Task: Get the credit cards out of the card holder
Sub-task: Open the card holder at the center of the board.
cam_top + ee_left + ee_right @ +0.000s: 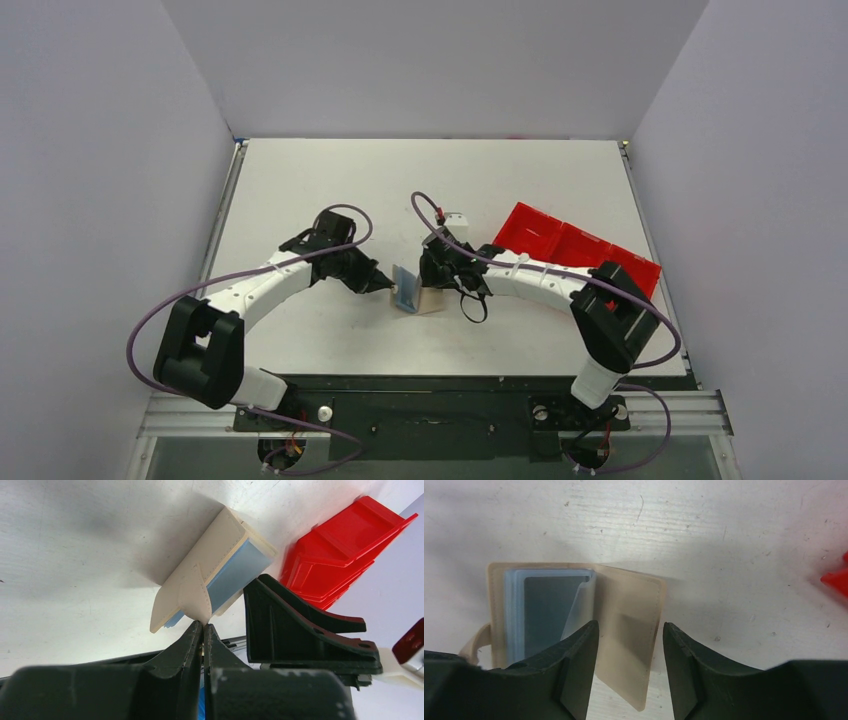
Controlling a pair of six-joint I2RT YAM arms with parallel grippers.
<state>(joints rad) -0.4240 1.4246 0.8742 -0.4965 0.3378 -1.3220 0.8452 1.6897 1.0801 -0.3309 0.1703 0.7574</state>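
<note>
At the middle of the table (330, 190), between two arms: the holder (197, 570), spread open like a book. Gripped by its tan strap in the left gripper (203, 626), fingers pressed together on the strap's tip with no gap showing. Straddled from the other side by the right gripper (630, 625), fingers apart, with the holder's bare flap between them; close to the flap's fold on one side and to its free edge on the other, yet not seen clamping it.

Tucked inside the strap-side half: the cards (549, 610), a grey one on top behind a clear sleeve with one corner curling up, pale blue edges stacked beneath. Seen from the left wrist as a light blue band between the tan covers.

Hard to tell whether lying flat on the table or raised a little above it.

From above, grippers nose to nose over the holder, left arm reaching in from the left, right arm from the right. Off to the right, well apart from the holder and behind the right arm: a red tray (575, 245), set at a slant.
</note>
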